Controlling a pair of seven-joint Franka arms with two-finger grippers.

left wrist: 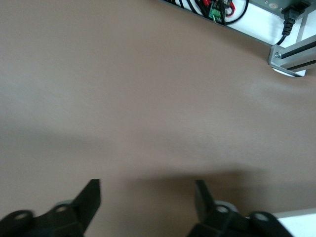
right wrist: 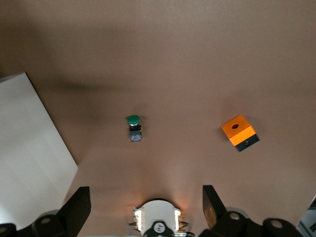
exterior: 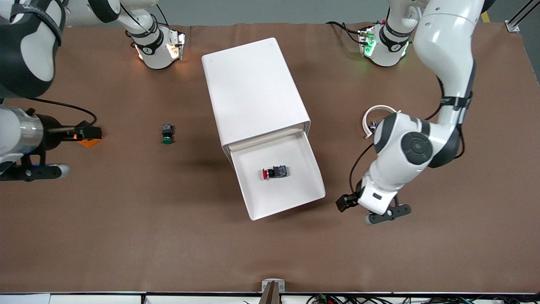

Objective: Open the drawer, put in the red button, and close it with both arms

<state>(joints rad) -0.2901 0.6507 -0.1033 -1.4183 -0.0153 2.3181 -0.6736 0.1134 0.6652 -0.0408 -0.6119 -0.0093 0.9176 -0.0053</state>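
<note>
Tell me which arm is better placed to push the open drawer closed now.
Probably the left. The left gripper, open, hovers beside the drawer front, with the red button already inside. The right gripper, open, waits over the orange block, at the right arm's end.

Both arms' fingers [left wrist: 91, 197] [right wrist: 79, 205] spread, empty

Brown matte surface [exterior: 126, 236] fills nearly everything. Grey floor strip [exterior: 274, 10] along the top edge. White frame with tangled cables [exterior: 337, 299] along the bottom edge. Even overhead light, soft shadows.
</note>
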